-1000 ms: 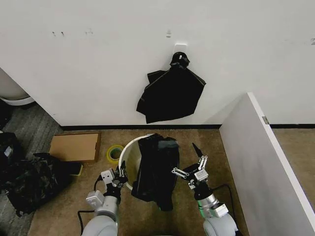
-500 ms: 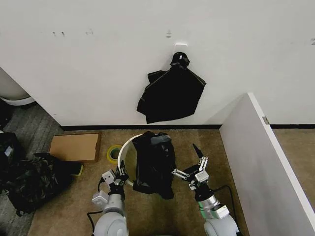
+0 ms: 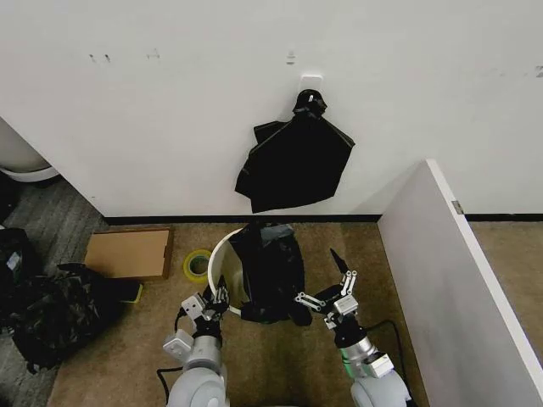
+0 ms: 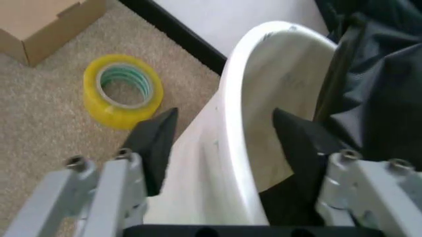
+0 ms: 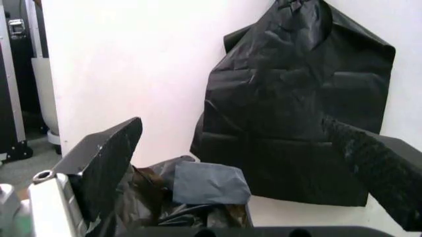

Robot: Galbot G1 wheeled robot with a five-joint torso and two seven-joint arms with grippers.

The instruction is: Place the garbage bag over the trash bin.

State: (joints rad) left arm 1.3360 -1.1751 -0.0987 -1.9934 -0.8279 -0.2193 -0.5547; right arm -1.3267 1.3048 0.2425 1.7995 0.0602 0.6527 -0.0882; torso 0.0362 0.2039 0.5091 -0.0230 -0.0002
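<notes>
Crumpled black garbage bag (image 3: 270, 271) draped over cream trash bin (image 3: 222, 254)

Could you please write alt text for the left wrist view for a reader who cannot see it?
The left hand, fingers open, straddles the rim of a round cream-white plastic trash bin, one finger outside the wall and one inside. A glossy black plastic garbage bag drapes into the bin; a yellow tape roll and a cardboard box corner lie on the beige carpet.

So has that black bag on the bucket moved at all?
Yes. The garbage bag has drawn up toward the wall's black baseboard, hanging less over the trash bin's near rim.
</notes>
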